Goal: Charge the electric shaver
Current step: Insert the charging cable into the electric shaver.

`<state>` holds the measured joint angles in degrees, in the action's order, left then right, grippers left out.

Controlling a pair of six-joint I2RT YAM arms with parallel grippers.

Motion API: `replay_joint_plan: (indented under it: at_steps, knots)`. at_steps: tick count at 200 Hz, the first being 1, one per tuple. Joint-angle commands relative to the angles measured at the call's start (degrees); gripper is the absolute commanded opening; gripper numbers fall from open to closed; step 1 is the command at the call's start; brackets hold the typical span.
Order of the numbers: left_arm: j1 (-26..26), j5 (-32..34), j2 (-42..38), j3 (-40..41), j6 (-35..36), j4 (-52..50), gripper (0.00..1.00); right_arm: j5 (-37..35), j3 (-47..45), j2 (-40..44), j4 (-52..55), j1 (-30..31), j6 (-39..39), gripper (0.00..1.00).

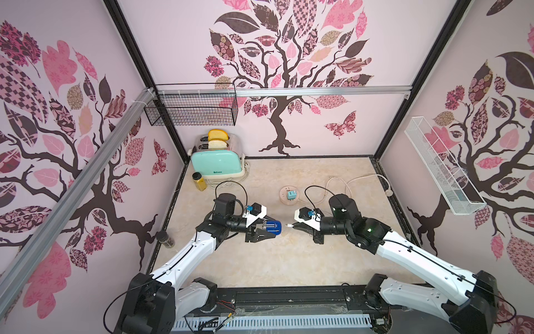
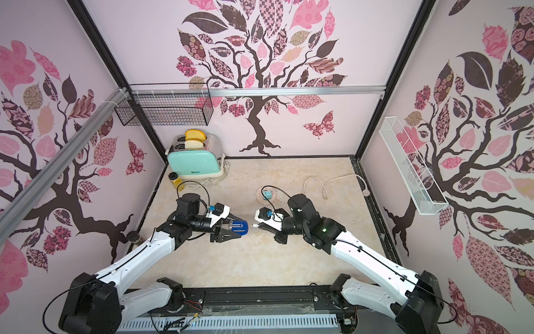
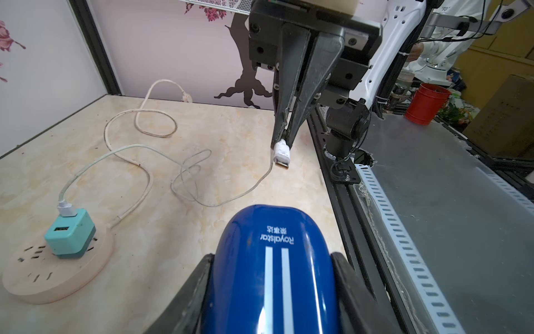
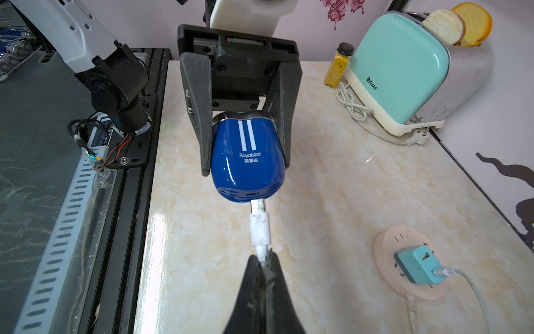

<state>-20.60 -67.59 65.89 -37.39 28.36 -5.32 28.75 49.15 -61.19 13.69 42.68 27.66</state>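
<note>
Nearest the front edge of the table (image 1: 260,260), the electric shaver (image 4: 247,156) is held seemingly clear of the surface. It is clamped across its flanks by the left gripper (image 1: 273,227), with the silver head turned toward the wrist and the rounded base pointing at the opposite arm. Just past that base, a white connector (image 3: 281,153) is pinched at its rear by the right gripper (image 3: 283,138), whose jaws are pressed together on it. The metal tip is lined up with the base. Contact is suggested in the right wrist view, but a slim gap is seen in both top views, so seating cannot be confirmed.

The shaver is judged light and rigid, and its glossy curved shell is likely slippery. A hold across the mid-body sides is therefore favoured, with the foil head spared and the base port left free. Twisting under the push of insertion should be expected.

Farther back, the cable (image 3: 124,150) is looped to a teal adapter (image 3: 70,234) plugged into the round socket hub (image 3: 37,283). A toaster (image 1: 216,162) is seen at the rear wall.
</note>
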Motion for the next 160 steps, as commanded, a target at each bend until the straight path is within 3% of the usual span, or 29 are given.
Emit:
replay_joint_plan:
  at_steps: [1,160]
  knots:
    - [0.21,-3.39,0.57,-1.97,1.52,0.11,0.0,1.27,2.88,-1.17,0.98,-0.14,0.18,0.0]
    - [0.13,-4.5,3.52,-2.34,-0.04,4.31,0.0,0.64,2.76,-4.15,0.69,-0.07,-0.67,0.0]
